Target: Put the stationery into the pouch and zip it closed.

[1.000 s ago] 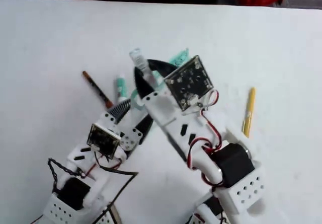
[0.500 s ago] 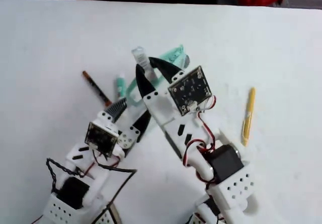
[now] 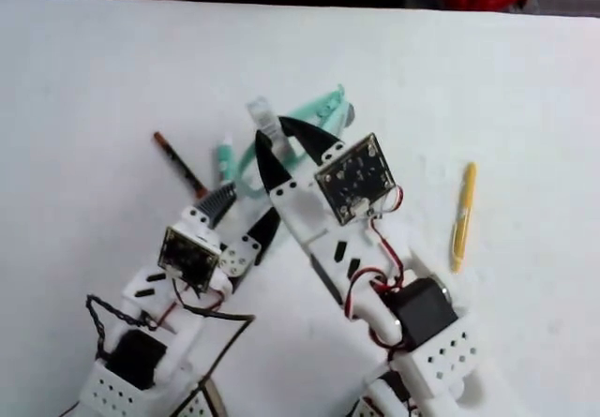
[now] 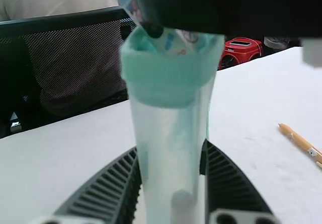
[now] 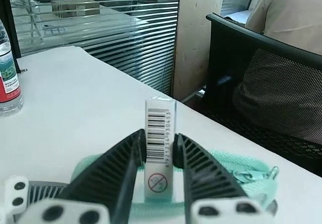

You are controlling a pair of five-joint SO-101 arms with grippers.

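Here, right gripper (image 3: 270,128): just above the middle of the high view, its black fingers are pressed onto a small white barcoded box (image 5: 161,118), which is held upright.
Box and pouch: the box's lower end is at the open mouth of the teal pouch (image 4: 171,78).
Pouch: lies at upper centre of the high view, running from the left gripper up towards the right, under the right gripper.
Left gripper (image 3: 246,213): left of centre, its two fingers are pinching the pouch's near end from either side.
Yellow pen (image 3: 461,213): right of centre on the white table (image 3: 112,80), well apart from the pouch.
Brown pen (image 3: 180,166): left of centre, lying slanted.
Teal-and-white tube (image 3: 225,161): between the brown pen and the pouch.
Water bottle (image 5: 7,78): stands on the table in the right wrist view.
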